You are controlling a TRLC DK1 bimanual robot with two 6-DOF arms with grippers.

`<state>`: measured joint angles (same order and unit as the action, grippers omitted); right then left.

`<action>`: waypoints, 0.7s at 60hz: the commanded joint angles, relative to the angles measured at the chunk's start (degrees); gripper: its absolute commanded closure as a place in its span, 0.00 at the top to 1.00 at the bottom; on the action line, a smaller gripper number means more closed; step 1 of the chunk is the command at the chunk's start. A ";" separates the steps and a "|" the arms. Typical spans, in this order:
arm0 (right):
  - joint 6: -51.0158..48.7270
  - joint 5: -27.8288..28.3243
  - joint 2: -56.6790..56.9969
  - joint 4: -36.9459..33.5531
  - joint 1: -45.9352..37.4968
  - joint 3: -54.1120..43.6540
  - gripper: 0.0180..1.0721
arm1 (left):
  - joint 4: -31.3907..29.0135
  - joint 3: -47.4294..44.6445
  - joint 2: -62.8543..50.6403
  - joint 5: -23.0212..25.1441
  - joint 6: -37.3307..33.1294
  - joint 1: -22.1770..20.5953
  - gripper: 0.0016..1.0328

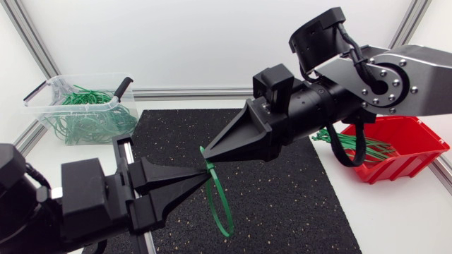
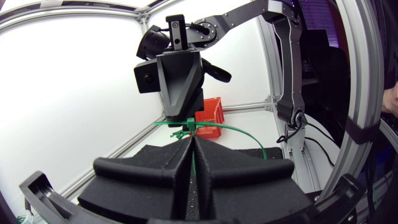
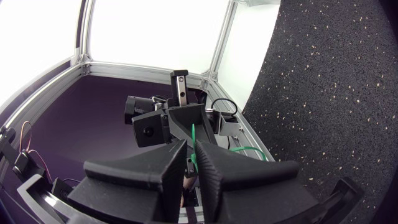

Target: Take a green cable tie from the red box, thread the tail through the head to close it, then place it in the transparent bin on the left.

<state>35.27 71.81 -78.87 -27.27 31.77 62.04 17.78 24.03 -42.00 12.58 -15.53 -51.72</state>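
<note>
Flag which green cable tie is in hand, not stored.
The looped cable tie hanging over the black mat: the left gripper and right gripper both pinch its upper end. The rest lie in the transparent bin or the red box.

The left gripper [image 1: 203,175] and right gripper [image 1: 206,155], both pinching the green cable tie [image 1: 226,215], are meeting tip to tip at its head, which is lying in plain sight. The right arm [image 1: 395,77] is hiding the left part of the red box [image 1: 408,144] and running off the right edge. The tangled ties [image 1: 92,113] in the far-left transparent bin [image 1: 48,106] are blending together, too fine to count.
</note>
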 commanded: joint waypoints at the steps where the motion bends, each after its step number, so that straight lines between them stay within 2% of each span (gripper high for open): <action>1: -1.69 0.08 -0.14 -1.03 -0.22 0.89 0.06 | -0.20 -0.56 -0.54 -1.24 -1.61 -1.54 0.04; 9: -1.69 -0.36 0.03 -1.91 -0.66 1.50 0.06 | -0.64 -0.56 -0.19 -3.79 -2.22 -4.61 0.04; 14: -1.60 -2.55 -0.41 -2.53 -0.74 2.21 0.06 | -1.17 -0.48 0.25 -5.37 -2.31 -6.46 0.04; 25: -1.52 -4.31 -3.83 -2.62 -2.77 3.70 0.06 | -2.31 -0.48 1.22 -11.26 -2.31 -14.11 0.04; 35: -1.96 -4.75 -1.64 -2.62 -2.06 1.68 0.06 | -3.28 0.05 1.04 -12.40 -2.05 -13.49 0.04; 42: -5.38 -11.08 1.61 -0.42 -0.92 -1.92 0.06 | -3.37 0.49 0.43 -12.40 -1.17 -9.45 0.04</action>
<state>32.62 63.92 -79.57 -29.56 30.70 62.63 14.33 24.03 -41.39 -0.69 -16.56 -63.13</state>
